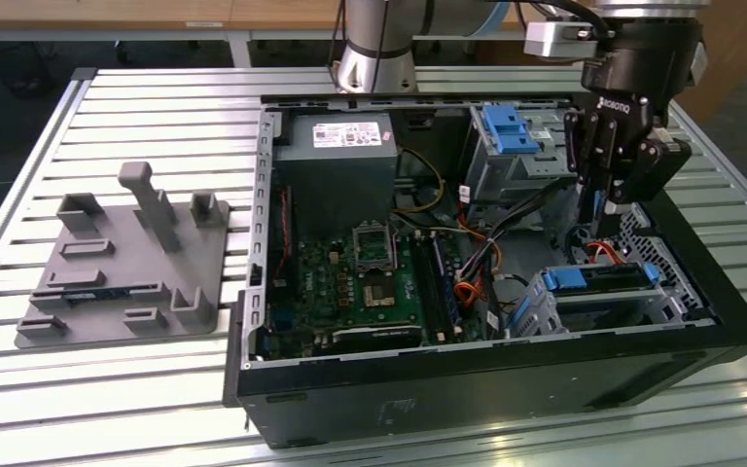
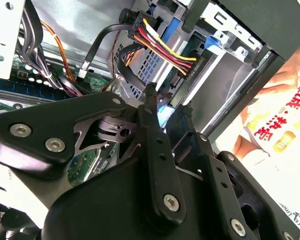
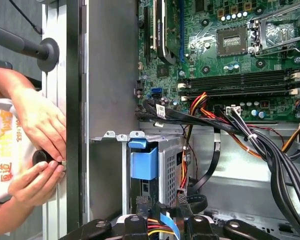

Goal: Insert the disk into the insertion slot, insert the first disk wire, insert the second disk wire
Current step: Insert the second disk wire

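Note:
The disk [image 1: 598, 280], with its bright blue carrier, lies inside the insertion slot [image 1: 665, 304], a small silver cage at the case's corner on the exterior view's right. In the first wrist view the carrier handle [image 3: 144, 162] sticks out of the perforated cage [image 3: 169, 167]. My black gripper [image 1: 605, 206] hangs just above the disk's rear end. In both wrist views the fingertips [image 2: 150, 95] stand part open around a light blue flat disk wire [image 3: 171, 227]. A connector with red, yellow and black wires [image 2: 165, 50] sits just beyond the fingertips, against the cage.
The open computer case [image 1: 478, 375] holds a motherboard [image 1: 361, 282], a power supply [image 1: 337, 146], loose cable bundles [image 3: 270, 145] and a taller cage with a blue latch [image 1: 510, 131]. A person's hands [image 3: 37, 135] work at the case's outer wall. A grey fixture plate [image 1: 121, 263] lies on the slatted table.

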Available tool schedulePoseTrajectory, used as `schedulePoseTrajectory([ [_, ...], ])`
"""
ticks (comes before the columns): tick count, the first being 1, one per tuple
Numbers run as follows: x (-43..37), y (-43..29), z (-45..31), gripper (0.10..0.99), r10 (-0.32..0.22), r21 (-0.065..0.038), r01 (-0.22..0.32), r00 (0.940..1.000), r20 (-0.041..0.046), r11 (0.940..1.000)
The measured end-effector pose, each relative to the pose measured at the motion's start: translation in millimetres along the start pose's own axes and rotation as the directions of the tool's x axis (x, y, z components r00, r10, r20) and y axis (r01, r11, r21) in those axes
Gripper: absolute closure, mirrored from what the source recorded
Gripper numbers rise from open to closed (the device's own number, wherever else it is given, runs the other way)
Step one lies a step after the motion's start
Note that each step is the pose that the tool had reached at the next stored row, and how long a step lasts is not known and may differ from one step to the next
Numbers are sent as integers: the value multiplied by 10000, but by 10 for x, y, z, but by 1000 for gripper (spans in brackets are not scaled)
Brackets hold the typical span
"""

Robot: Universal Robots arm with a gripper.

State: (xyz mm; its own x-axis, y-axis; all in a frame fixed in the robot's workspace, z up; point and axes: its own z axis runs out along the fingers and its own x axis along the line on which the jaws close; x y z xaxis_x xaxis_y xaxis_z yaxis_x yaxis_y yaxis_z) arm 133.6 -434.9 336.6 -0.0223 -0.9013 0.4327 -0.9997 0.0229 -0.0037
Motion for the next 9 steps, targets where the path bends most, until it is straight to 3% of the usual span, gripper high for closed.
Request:
schedulePoseTrajectory([
  [4,-2,0,3,729,2,2,-2,10000,-91,10000],
  [9,-7,0,11,729,2,3,-2,9999,-141,10000],
])
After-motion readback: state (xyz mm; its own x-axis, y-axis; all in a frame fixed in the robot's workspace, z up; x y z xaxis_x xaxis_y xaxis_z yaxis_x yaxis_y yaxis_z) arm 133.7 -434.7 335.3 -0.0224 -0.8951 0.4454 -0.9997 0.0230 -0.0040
